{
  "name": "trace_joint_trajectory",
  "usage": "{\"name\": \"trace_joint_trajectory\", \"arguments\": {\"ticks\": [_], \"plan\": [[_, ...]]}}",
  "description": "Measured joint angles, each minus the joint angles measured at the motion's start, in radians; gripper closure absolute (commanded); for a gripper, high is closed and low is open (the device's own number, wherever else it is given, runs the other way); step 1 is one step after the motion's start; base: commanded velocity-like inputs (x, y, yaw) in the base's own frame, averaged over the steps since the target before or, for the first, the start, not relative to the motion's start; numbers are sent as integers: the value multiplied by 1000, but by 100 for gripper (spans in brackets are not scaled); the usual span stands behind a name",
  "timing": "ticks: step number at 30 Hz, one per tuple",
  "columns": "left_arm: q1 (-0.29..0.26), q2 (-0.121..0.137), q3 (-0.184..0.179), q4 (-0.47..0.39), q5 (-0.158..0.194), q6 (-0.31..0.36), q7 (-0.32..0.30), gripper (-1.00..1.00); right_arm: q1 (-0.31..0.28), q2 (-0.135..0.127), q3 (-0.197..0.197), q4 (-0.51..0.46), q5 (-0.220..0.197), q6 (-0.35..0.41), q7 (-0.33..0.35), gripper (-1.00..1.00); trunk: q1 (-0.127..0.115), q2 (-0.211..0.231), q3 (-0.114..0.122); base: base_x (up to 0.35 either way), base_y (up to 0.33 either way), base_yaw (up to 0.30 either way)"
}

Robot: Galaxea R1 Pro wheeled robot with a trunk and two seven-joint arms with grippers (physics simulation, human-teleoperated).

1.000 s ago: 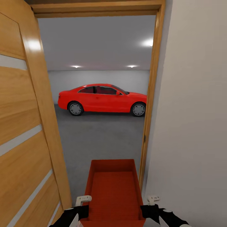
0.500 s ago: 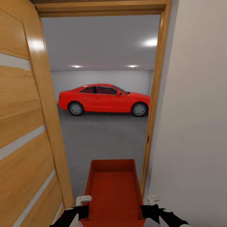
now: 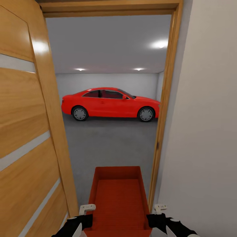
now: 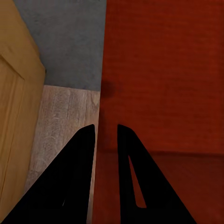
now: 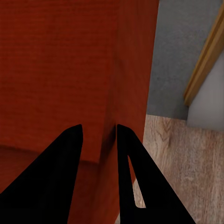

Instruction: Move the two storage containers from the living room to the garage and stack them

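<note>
Facing garage doorway | storage container apparently empty | left gripper, right gripper each clamping a wall

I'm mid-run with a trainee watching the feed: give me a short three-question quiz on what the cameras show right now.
1. True or false: the storage container is resting on the garage floor.
2. Multiple choice: the open wooden door stands on which side of the head view? A) left B) right C) straight ahead
3. Short answer: which wall of the container does each gripper clamp?

Key
1. False: it is carried between both arms, in front of the doorway, with the red car farther in.
2. A.
3. The left gripper straddles the container's left wall, the right gripper its right wall, one finger on each side.
</note>
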State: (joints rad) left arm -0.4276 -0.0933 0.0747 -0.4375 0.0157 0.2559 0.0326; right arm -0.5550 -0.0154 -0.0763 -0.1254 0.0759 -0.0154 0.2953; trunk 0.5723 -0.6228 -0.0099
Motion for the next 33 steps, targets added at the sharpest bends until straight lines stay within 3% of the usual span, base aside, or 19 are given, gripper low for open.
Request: {"name": "trace_joint_trajectory", "arguments": {"ticks": [14, 33], "plan": [[0, 0, 0, 0, 0, 1, 0, 100, 0, 0, 0, 0, 0, 1, 0, 100, 0, 0, 0, 0, 0, -93], [0, 0, 0, 0, 0, 1, 0, 100, 0, 0, 0, 0, 0, 1, 0, 100, 0, 0, 0, 0, 21, -5]]}}
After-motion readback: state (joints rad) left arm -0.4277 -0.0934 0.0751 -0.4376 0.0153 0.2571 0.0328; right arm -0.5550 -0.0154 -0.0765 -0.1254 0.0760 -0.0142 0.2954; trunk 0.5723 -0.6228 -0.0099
